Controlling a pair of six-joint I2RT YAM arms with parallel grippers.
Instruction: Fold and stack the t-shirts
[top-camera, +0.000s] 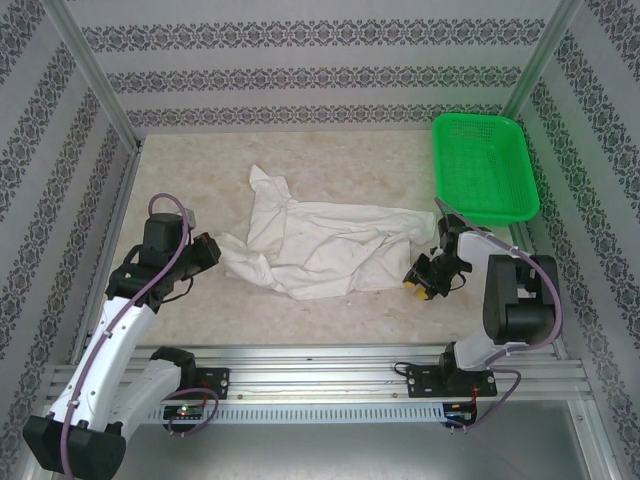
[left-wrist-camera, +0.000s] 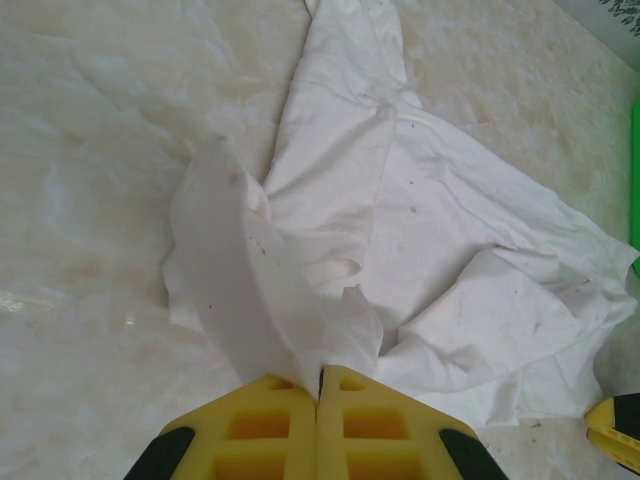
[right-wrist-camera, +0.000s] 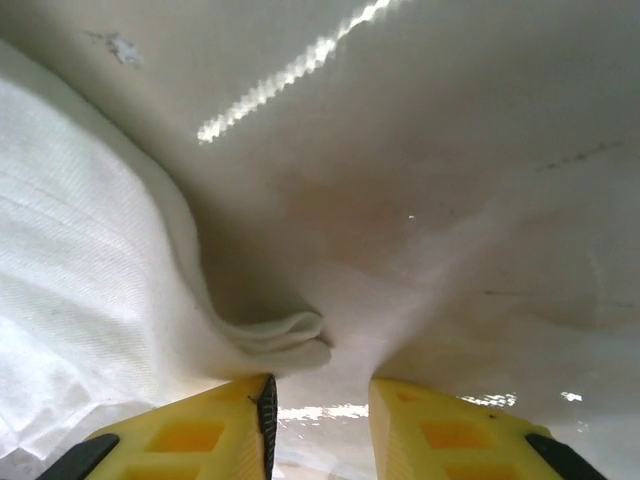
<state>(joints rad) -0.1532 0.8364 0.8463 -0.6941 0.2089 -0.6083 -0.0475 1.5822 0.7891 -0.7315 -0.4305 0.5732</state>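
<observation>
Lying crumpled across the middle of the bench (top-camera: 350, 165), the t-shirt (top-camera: 320, 245) runs its long axis left to right, with one narrow part pointing toward the far left. The left claw (left-wrist-camera: 320, 378) is clamped on a raised fold at the shirt's left end. The right claw (right-wrist-camera: 320, 390) sits at the right end, jaws slightly apart, a rolled cloth edge just ahead of one finger. Wrinkles blur collar and sleeves; the print is mere specks. A green basket (top-camera: 480, 175) stands far right.
</observation>
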